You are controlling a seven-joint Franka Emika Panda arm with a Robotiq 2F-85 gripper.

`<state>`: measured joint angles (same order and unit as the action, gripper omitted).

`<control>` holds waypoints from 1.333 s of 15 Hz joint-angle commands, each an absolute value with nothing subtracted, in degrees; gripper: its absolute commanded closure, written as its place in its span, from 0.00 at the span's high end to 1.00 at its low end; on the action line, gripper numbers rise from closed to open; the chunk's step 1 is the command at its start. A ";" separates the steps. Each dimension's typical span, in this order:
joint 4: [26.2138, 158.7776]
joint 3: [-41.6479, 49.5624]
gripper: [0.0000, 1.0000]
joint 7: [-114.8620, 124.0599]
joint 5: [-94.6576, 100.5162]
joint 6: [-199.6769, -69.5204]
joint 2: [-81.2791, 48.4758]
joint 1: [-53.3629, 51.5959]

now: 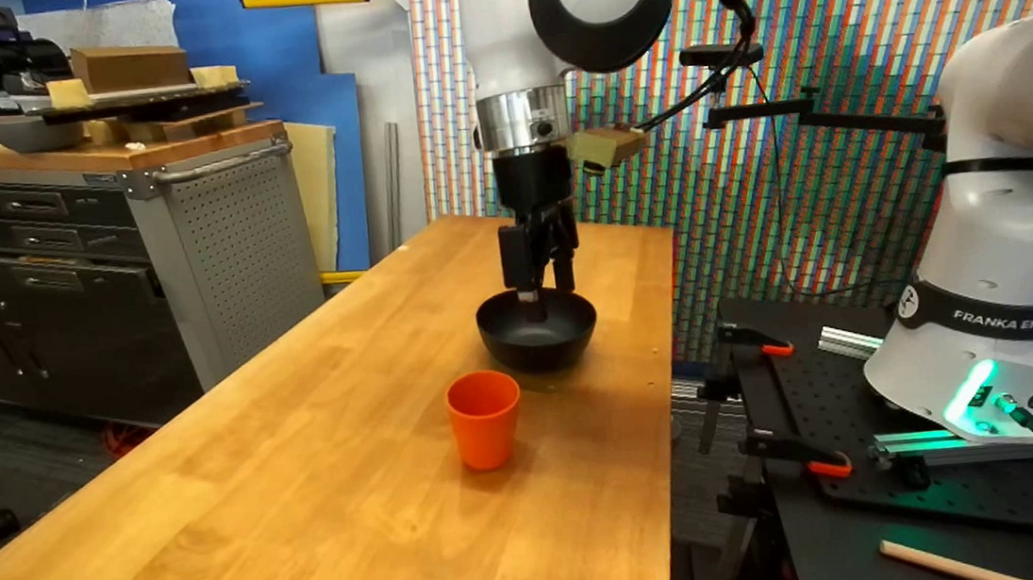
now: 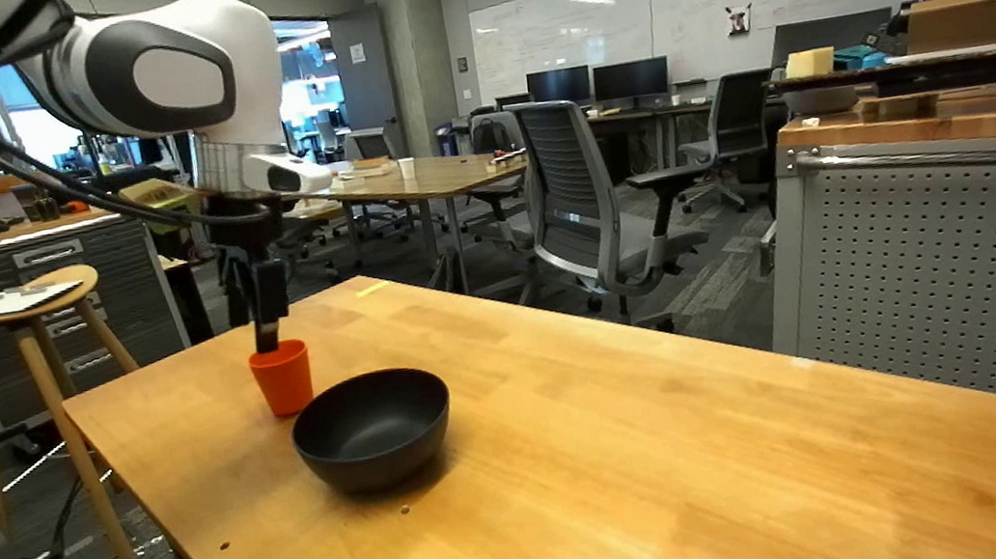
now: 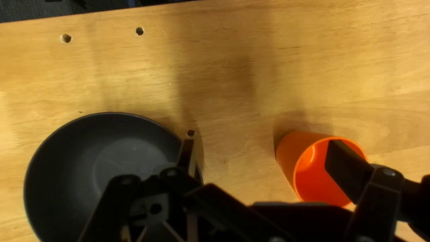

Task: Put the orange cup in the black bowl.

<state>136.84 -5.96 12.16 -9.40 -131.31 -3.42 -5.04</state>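
Exterior view, orange cup (image 1: 485, 430) upright, mouth up

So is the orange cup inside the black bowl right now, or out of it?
Out: in the wrist view, bare tabletop lies between the orange cup and the black bowl.

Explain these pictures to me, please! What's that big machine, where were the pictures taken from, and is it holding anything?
That's a robot arm, with a hand at its end for picking things up. Two pictures come from cameras outside the robot. The third comes from a camera on its wrist, looking down. On the wooden table, an orange cup stands upright with a black bowl beside it. The hand isn't holding anything: its two fingers are spread apart. The cup isn't in the bowl yet.
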 commanded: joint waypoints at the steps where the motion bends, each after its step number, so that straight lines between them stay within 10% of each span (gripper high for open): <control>1: 131.36 -6.72 1.00 13.35 -9.88 -131.54 -10.47 -6.52; 13: 123.24 -3.54 1.00 25.63 1.47 -140.55 -23.06 -13.35; 14: 122.99 -2.81 0.75 26.78 2.60 -141.16 -23.67 -13.89; 20: 122.80 -2.36 0.34 27.45 1.40 -141.58 -24.17 -13.88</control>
